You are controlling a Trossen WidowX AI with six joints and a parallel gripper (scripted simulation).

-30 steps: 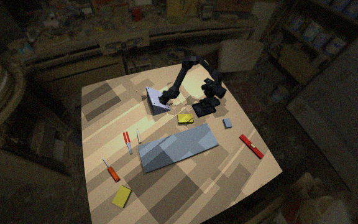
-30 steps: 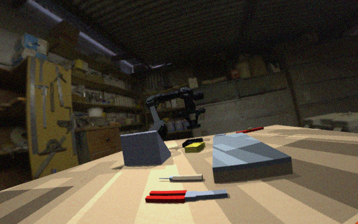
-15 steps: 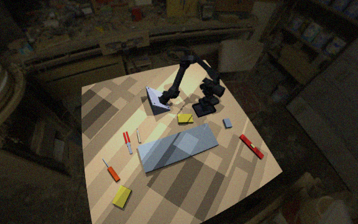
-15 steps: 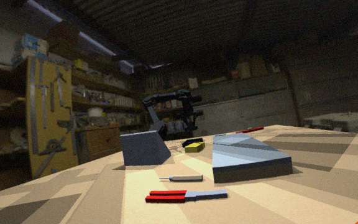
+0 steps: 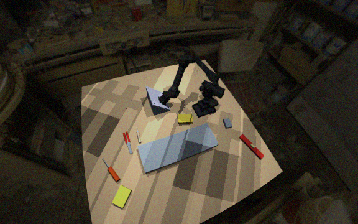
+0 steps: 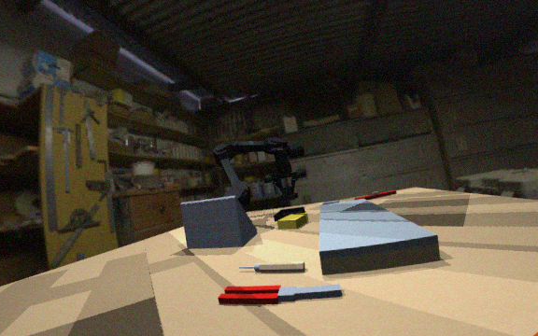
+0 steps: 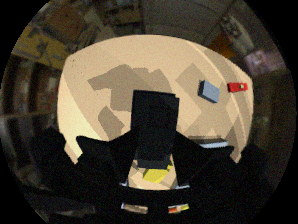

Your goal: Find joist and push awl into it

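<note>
The gripper [image 5: 209, 97] [image 6: 289, 185] [image 7: 156, 144] is shut on the black stud finder [image 5: 210, 102] [image 6: 290, 194] [image 7: 155, 115]. It holds it a little above the black tray [image 5: 198, 113] [image 6: 279, 216], which the stud finder hides in the wrist view. The pale blue-grey floor panel [image 5: 166, 152] [image 6: 367, 233] lies to one side of the tray; no joist or hole can be seen. A small cream-handled tool with a thin tip, seemingly the awl [image 5: 139, 137] [image 6: 280, 267], lies flat beyond the panel's far end from the tray.
A yellow block [image 5: 185, 118] [image 6: 291, 221] [image 7: 156, 174] lies between tray and panel. Red pliers [image 5: 127, 141] [image 6: 260, 295], an orange screwdriver [image 5: 114, 174], a yellow-green pad [image 5: 122, 196], a small grey-blue block [image 5: 227, 123] [image 7: 209, 92] and a red level [image 5: 251, 147] [image 7: 237, 87] lie around. The arm's wedge mount [image 5: 157, 102] [image 6: 213, 221] stands behind.
</note>
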